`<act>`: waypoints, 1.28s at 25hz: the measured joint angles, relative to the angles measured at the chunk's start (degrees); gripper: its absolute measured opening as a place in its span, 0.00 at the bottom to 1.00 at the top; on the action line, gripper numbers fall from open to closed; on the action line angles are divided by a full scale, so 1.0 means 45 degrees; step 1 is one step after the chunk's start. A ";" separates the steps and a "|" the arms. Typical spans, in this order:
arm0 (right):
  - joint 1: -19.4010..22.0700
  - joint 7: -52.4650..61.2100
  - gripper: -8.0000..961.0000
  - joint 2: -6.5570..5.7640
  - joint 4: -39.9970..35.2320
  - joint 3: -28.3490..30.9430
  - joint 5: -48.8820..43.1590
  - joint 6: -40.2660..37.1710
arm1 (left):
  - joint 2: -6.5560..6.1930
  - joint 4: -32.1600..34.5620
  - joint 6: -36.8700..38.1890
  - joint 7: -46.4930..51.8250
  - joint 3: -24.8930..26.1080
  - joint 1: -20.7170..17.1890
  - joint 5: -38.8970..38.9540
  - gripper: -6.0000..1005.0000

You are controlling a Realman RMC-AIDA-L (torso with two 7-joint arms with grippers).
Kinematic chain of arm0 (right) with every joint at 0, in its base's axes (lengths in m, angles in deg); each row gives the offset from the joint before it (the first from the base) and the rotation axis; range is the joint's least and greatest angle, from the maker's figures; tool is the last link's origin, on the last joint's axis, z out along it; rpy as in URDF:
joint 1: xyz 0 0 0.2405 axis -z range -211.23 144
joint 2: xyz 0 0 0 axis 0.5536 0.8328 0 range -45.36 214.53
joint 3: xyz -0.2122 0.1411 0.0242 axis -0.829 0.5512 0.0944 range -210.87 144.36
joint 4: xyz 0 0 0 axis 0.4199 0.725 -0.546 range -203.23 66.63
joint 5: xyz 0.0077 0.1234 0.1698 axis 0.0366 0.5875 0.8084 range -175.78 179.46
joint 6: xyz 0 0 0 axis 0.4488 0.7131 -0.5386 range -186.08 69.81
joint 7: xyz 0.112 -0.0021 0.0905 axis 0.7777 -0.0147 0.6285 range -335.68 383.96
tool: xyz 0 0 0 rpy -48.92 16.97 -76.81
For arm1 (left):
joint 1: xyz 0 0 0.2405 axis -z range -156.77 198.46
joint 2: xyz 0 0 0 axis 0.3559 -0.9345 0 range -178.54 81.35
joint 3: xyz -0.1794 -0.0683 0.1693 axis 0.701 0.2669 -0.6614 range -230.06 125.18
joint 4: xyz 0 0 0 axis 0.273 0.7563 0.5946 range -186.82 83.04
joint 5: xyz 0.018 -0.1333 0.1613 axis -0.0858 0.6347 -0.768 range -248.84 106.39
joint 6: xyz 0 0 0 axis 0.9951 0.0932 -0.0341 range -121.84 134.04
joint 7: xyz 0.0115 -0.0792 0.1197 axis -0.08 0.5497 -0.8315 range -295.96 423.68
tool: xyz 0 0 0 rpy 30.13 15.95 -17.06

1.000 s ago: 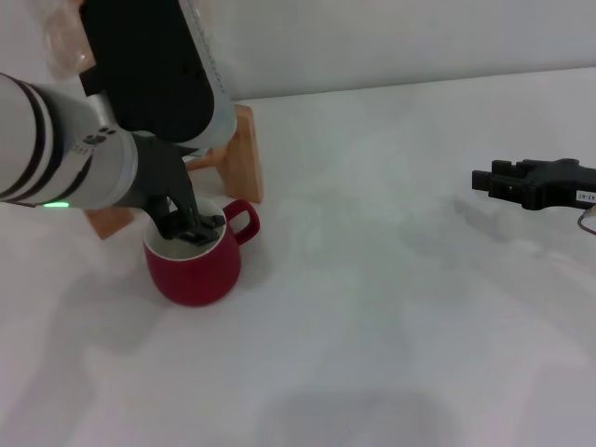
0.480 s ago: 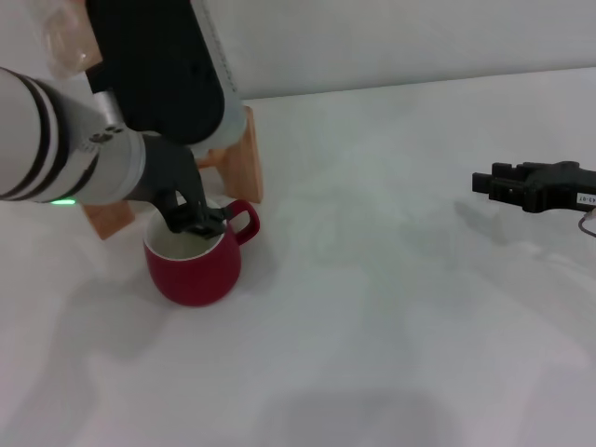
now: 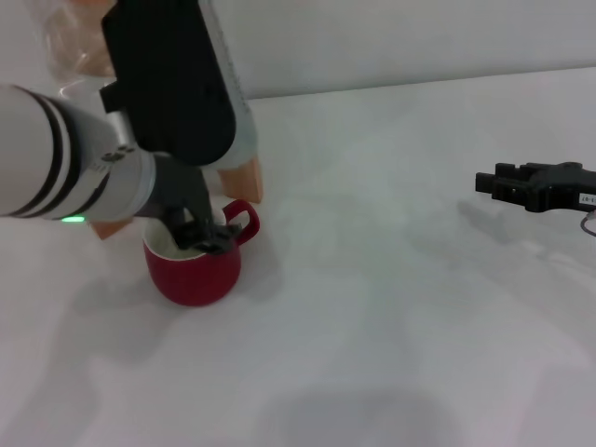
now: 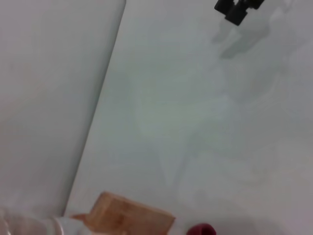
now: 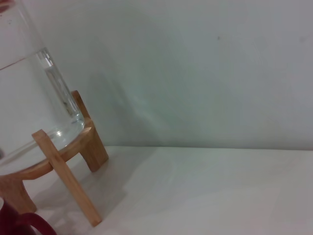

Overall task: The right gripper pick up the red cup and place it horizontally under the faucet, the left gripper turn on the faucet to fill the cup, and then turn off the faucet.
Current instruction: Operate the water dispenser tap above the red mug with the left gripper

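Observation:
The red cup [image 3: 196, 268] stands upright on the white table, right in front of the wooden jar stand, its handle [image 3: 244, 222] pointing right. My left gripper [image 3: 203, 235] hangs over the cup's mouth, at the end of the thick white-grey arm [image 3: 65, 177] with the green light. That arm and its black wrist block cover the faucet, so it is hidden. A sliver of the cup [image 4: 201, 229] shows in the left wrist view, and its handle [image 5: 22, 223] in the right wrist view. My right gripper [image 3: 531, 186] is parked far to the right, away from the cup.
The clear water jar [image 5: 29, 98] sits on a wooden stand [image 5: 63, 171] at the back left, by the wall. Its legs [image 3: 244, 177] show beside the cup. The right gripper [image 4: 239, 9] also appears far off in the left wrist view.
The left arm has shifted slightly right and down, keeping its gripper over the cup's mouth. The cup and the right arm have not moved.

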 joint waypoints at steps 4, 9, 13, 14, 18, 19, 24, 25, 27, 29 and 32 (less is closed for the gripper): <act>-0.0042 0.0000 0.46 -0.0009 -0.0011 0.0007 0.0000 -0.0015 | -0.0001 -0.0146 0.0003 0.0004 -0.0019 -0.0157 -0.0015 0.88; -0.0094 0.0000 0.46 -0.0014 -0.0024 0.0012 0.0001 -0.0022 | 0.0000 -0.0297 0.0069 0.0004 0.0029 -0.0207 -0.0083 0.88; -0.0094 0.0000 0.46 -0.0014 -0.0035 0.0013 0.0000 -0.0003 | -0.0001 -0.0521 0.0172 0.0004 0.0050 -0.0200 -0.0125 0.88; -0.0094 0.0000 0.46 -0.0015 -0.0035 0.0013 0.0000 -0.0003 | -0.0006 -0.0565 0.0185 0.0002 0.0054 -0.0186 -0.0136 0.88; -0.0094 -0.0001 0.46 -0.0018 -0.0035 0.0013 0.0001 -0.0012 | -0.0014 -0.0662 0.0291 -0.0002 0.0061 -0.0128 -0.0153 0.88; -0.0093 0.0000 0.46 -0.0018 -0.0035 0.0013 0.0000 -0.0018 | -0.0016 -0.0674 0.0335 -0.0007 0.0056 -0.0114 -0.0154 0.88; -0.0093 0.0000 0.46 -0.0018 -0.0035 0.0012 0.0001 -0.0033 | -0.0019 -0.0806 0.0488 -0.0011 0.0050 -0.0026 -0.0296 0.88; -0.0094 0.0000 0.46 -0.0018 -0.0035 0.0012 0.0001 -0.0035 | -0.0016 -0.0823 0.0502 -0.0007 0.0035 -0.0019 -0.0356 0.88; -0.0094 -0.0001 0.46 -0.0016 -0.0035 0.0012 0.0000 -0.0041 | -0.0009 -0.0846 0.0528 -0.0004 0.0006 -0.0010 -0.0454 0.88; -0.0095 -0.0001 0.46 -0.0013 -0.0050 0.0012 0.0000 -0.0050 | -0.0007 -0.0855 0.0577 -0.0002 -0.0012 -0.0009 -0.0486 0.88; -0.0117 -0.0008 0.46 -0.0014 -0.0114 0.0012 0.0000 -0.0056 | -0.0003 -0.0856 0.0664 0.0001 0.0008 -0.0008 -0.0497 0.88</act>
